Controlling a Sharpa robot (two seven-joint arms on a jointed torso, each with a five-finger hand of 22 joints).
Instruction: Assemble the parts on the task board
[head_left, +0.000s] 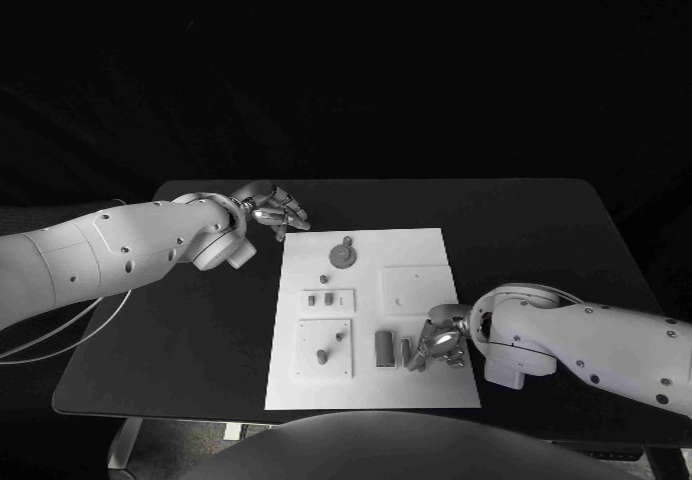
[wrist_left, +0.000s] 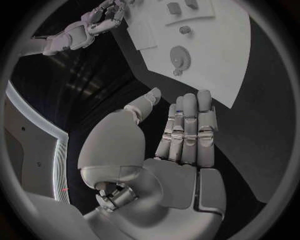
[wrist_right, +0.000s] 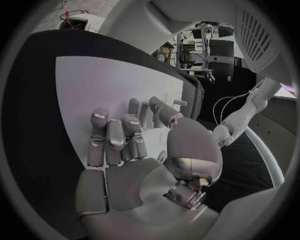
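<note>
The white task board (head_left: 418, 385) lies in the middle of the black table. On it are a round part (head_left: 343, 254), two small parts (head_left: 320, 297), an oblong part (head_left: 325, 350) and upright grey bars (head_left: 385, 348). My left hand (head_left: 271, 213) hovers just off the board's far left corner, fingers straight and thumb apart, holding nothing (wrist_left: 187, 135). The round part (wrist_left: 179, 56) lies beyond its fingertips. My right hand (head_left: 443, 340) is low over the board's near right part, fingers (wrist_right: 119, 137) stretched toward the grey bars (wrist_right: 133, 107). I cannot tell if they touch.
Bare black tabletop (head_left: 188, 330) stretches left of the board and at the far right (head_left: 548, 230). The board's near edge lies close to the table's front edge. A cable (head_left: 58, 335) hangs under my left arm.
</note>
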